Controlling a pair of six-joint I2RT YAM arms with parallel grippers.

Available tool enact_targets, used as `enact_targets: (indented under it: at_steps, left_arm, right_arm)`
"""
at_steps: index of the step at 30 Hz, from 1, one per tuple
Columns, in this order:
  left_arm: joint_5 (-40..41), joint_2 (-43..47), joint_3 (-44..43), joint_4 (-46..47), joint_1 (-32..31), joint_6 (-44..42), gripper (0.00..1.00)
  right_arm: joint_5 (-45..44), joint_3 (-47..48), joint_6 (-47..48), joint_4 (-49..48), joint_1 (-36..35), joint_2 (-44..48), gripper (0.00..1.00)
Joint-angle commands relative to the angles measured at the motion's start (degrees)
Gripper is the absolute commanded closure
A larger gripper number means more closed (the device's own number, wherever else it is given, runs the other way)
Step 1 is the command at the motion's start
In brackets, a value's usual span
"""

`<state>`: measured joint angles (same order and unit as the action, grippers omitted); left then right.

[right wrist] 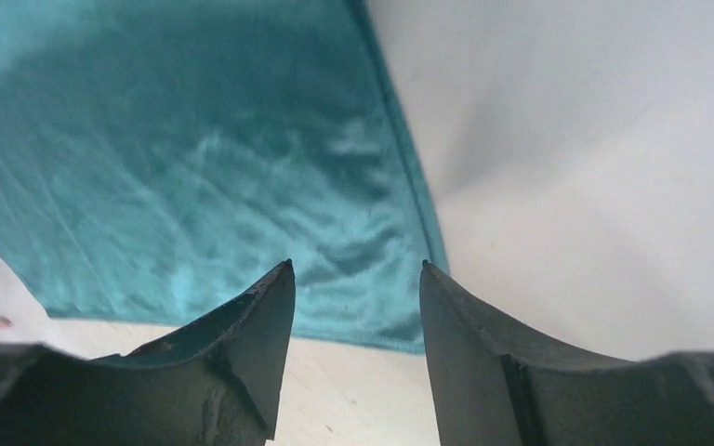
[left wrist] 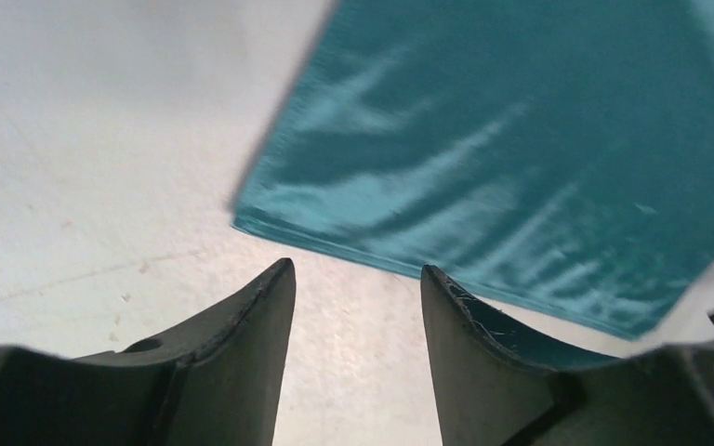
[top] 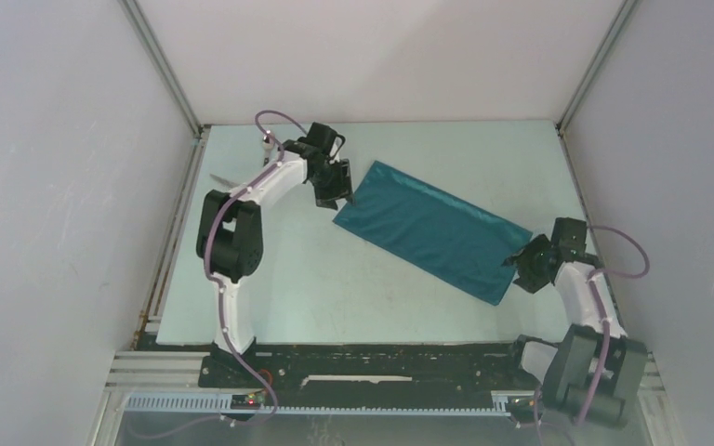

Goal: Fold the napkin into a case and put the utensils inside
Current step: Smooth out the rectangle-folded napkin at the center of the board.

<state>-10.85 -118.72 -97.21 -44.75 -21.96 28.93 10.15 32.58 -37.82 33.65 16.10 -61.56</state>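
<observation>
The teal napkin (top: pixel 432 228) lies flat on the table as a folded long rectangle, running diagonally from upper left to lower right. My left gripper (top: pixel 335 197) is open and empty just off its upper-left short end; in the left wrist view the cloth (left wrist: pixel 521 167) lies just beyond my gripper (left wrist: pixel 353 269). My right gripper (top: pixel 523 265) is open and empty at the lower-right end; in the right wrist view the cloth corner (right wrist: pixel 195 167) lies under my gripper (right wrist: pixel 353 265). A thin silvery utensil (top: pixel 226 175) shows at the far left, partly hidden behind the left arm.
The pale table (top: pixel 335 288) is closed in by white walls at the left, back and right. A metal rail (top: pixel 172 242) runs along the left edge. The arm bases stand at the near edge.
</observation>
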Motion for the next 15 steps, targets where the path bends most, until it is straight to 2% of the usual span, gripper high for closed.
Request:
enact_targets:
  at_steps: [1, 4, 8, 11, 15]
  left_arm:
    - [-6.00, 8.78, 0.14, -0.19, -3.29, -0.69, 0.40]
    - [-8.60, 13.09, 3.66, 2.11, -6.20, -0.25, 0.39]
    - [-9.31, 17.24, 6.46, 4.40, -11.38, -1.53, 0.39]
    - [-10.83, 19.48, 8.54, 5.33, -12.23, -1.45, 0.39]
    - [-12.34, 22.86, 10.66, 7.17, -12.10, -0.71, 0.39]
  right_arm:
    - [2.51, 4.28, 7.01, -3.18, 5.97, -6.99, 0.42]
    - [3.52, 6.36, 9.47, -3.37, 7.16, -11.77, 0.46]
    - [0.83, 9.14, 12.31, -3.31, 6.55, -15.85, 0.46]
    - [-4.35, 13.87, 13.73, 1.22, 4.14, -21.34, 0.45]
    - [-13.53, 15.86, 13.55, 4.48, -1.78, -21.80, 0.44]
